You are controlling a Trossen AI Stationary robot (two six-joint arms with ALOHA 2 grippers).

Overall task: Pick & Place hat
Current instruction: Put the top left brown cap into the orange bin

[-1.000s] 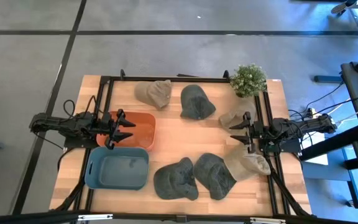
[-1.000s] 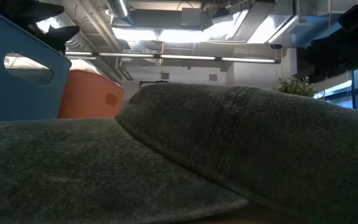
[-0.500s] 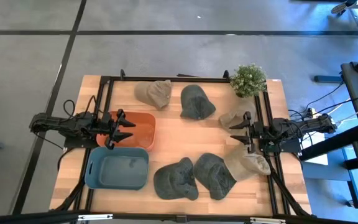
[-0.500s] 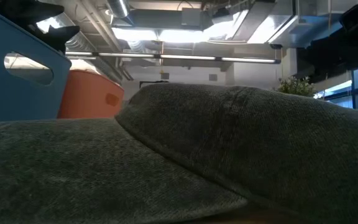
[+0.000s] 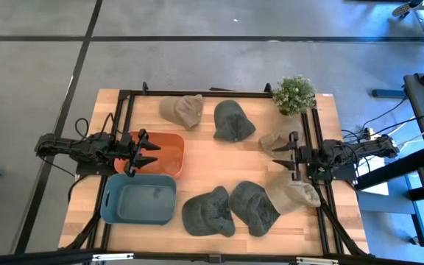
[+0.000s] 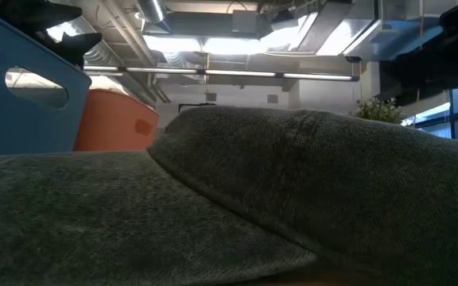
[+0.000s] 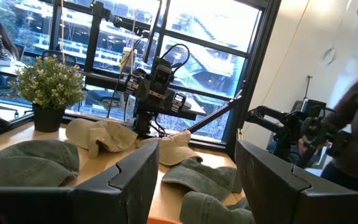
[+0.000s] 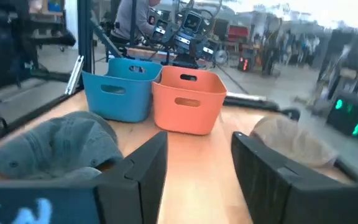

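Note:
Several caps lie crown-up on the wooden table: a tan hat [image 5: 182,110] and a dark green hat [image 5: 233,121] at the far side, a tan hat [image 5: 277,139] beside the plant, another tan hat [image 5: 294,191] and two dark hats [image 5: 252,207] [image 5: 207,213] near the near edge. My left gripper [image 5: 149,152] [image 7: 194,180] hovers open over the orange bin [image 5: 162,150]. My right gripper [image 5: 283,156] [image 8: 197,168] hovers open at the table's right, between the two tan hats. One dark hat [image 6: 293,183] fills the low view.
A blue bin [image 5: 140,199] [image 8: 120,93] sits next to the orange bin [image 8: 188,99], on its near side. A potted plant [image 5: 294,94] [image 7: 48,84] stands at the far right corner. A black frame [image 5: 219,93] rims the table. Bare wood [image 5: 219,165] lies mid-table. A person [image 8: 132,18] shows beyond the table.

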